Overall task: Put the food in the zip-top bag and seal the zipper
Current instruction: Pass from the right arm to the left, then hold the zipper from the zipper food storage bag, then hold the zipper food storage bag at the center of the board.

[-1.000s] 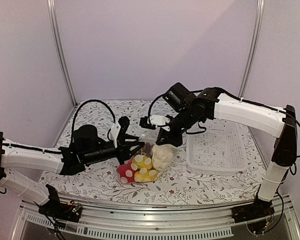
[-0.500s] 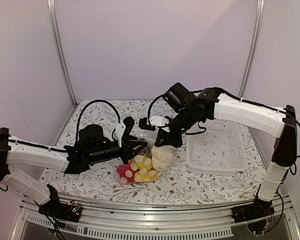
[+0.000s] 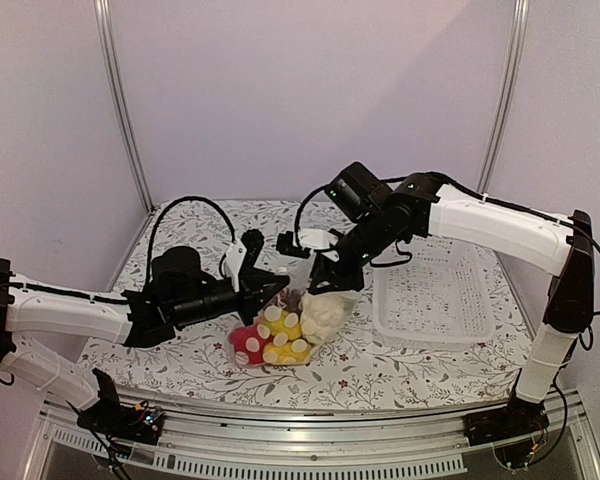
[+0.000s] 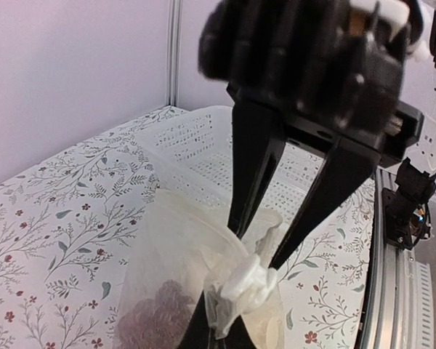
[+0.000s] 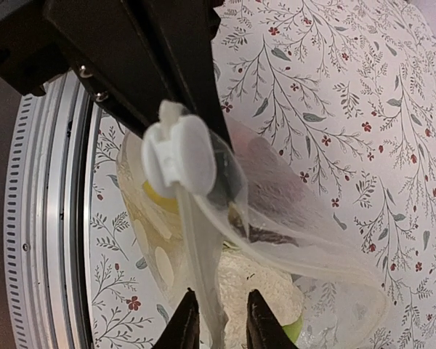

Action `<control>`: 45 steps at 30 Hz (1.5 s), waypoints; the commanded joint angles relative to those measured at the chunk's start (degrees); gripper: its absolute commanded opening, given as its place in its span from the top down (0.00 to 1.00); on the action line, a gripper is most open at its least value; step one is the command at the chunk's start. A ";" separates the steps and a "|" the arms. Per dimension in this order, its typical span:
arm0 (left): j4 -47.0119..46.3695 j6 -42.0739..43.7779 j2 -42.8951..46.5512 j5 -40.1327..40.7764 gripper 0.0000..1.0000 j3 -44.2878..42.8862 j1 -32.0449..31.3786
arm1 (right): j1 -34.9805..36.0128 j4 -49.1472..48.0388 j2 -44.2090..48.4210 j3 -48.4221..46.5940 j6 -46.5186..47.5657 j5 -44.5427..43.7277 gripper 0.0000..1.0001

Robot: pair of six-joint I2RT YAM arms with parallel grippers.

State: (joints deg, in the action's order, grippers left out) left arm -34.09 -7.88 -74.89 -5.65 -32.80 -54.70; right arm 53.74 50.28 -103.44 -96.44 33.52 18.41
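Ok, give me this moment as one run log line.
food: in zip-top bag | left gripper: jaws shut on its mouth | right gripper: jaws open astride the mouth | seal: unconfirmed

Your worktop is white all over, printed with leafy sprigs and small red flowers. On its right side you have a white slotted basket sitting flat. Near the front centre, just left of that basket, the zip-top bag rests its bulging bottom on the worktop, with red, yellow and white food inside.
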 commanded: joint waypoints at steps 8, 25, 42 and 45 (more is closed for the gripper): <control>-0.87 0.47 2.38 -0.01 1.00 0.79 -0.15 | 1.31 -3.44 5.59 -4.81 3.98 0.51 0.55; -2.24 0.39 2.47 -1.13 1.00 1.06 -0.15 | 3.31 -6.12 -1.62 -7.91 4.15 5.49 0.56; -2.56 -0.06 3.19 -1.23 0.96 1.51 -0.19 | 3.31 -7.31 -2.63 -6.31 3.61 3.21 0.94; -1.98 -0.34 3.63 -0.54 0.87 1.47 -0.19 | 3.31 -7.33 -2.58 -6.30 3.61 3.38 0.94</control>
State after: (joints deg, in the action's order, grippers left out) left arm -33.54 -7.86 -73.45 -6.61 -31.83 -54.70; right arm 56.90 43.42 -105.21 -103.11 37.12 22.57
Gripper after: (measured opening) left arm 0.099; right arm 0.071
